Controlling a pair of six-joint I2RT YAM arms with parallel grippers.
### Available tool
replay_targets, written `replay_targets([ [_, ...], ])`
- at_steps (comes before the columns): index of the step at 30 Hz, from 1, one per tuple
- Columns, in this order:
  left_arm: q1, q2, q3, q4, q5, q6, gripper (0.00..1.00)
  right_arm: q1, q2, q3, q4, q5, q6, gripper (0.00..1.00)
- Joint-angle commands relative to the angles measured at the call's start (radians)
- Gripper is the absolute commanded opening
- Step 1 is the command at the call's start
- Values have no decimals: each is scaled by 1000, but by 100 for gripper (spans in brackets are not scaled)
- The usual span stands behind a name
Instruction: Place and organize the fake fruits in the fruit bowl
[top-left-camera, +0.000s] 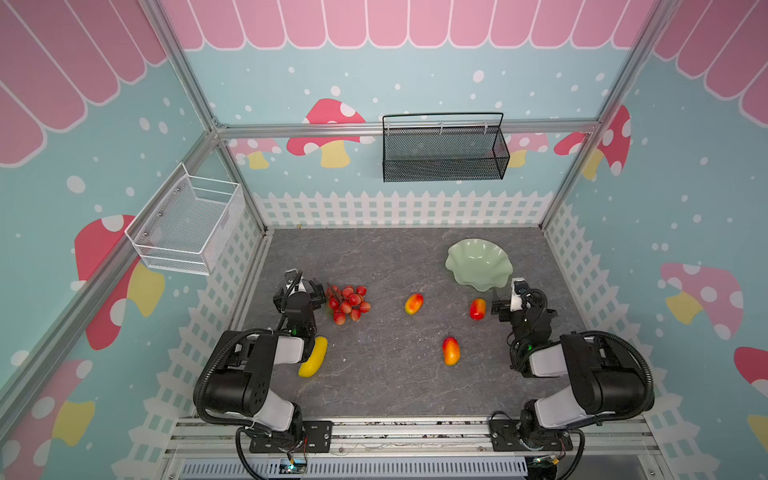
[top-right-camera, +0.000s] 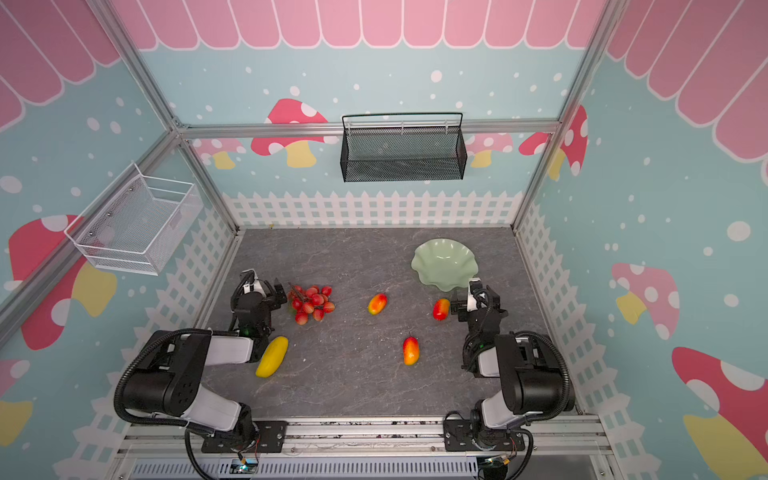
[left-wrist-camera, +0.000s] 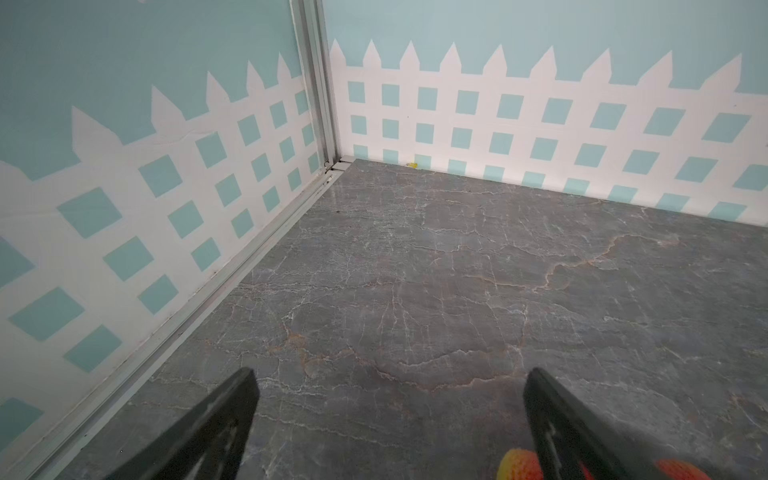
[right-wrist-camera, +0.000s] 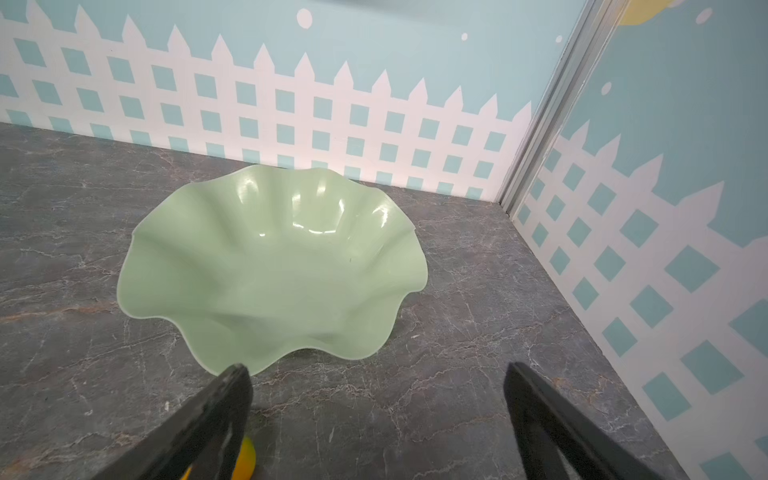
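The fake fruits (top-right-camera: 377, 304) number five, all lying on the table (top-left-camera: 374, 257) outside the fruit bowl (top-left-camera: 478, 262); three are oval and red-to-yellow, namely the middle mango (top-left-camera: 414, 303), the right mango (top-left-camera: 477, 308) and the near mango (top-left-camera: 451, 350); one is a yellow curved fruit (top-left-camera: 313, 357), and one is a cluster of red balls (top-left-camera: 348, 303). There is one bowl, pale green with a wavy rim, at the table's far right; two baskets hang on the walls (top-left-camera: 291, 83), a black mesh basket (top-left-camera: 444, 158) at the back and a white wire basket (top-left-camera: 187, 226) on the left. The near mango's long axis runs near to far, red end away from the robot; the middle mango lies on a diagonal, as does the yellow fruit, its near end partly under the left arm; the right mango is close to near-far. The table is grey, veined like marble; the walls are turquoise with printed white fencing, mushrooms and pink scallops, held in a metal frame. The left gripper (left-wrist-camera: 390, 376) stands spread wide beside the cluster, holding nothing; the right gripper (right-wrist-camera: 377, 369) is likewise spread and unladen, just before the bowl's near rim, with the right mango at its side.
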Motion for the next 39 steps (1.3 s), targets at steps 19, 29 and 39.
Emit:
replay_targets([
  [19, 0, -2, -13, 33, -19, -8, 99, -2, -11, -4, 39, 13, 1, 98],
  [29, -23, -20, -161, 322, 6, 33, 99, 15, -446, 100, -451, -92, 106, 98],
  [39, -80, -569, 48, -583, -354, -113, 99, 330, -383, 403, -743, -196, 46, 98],
])
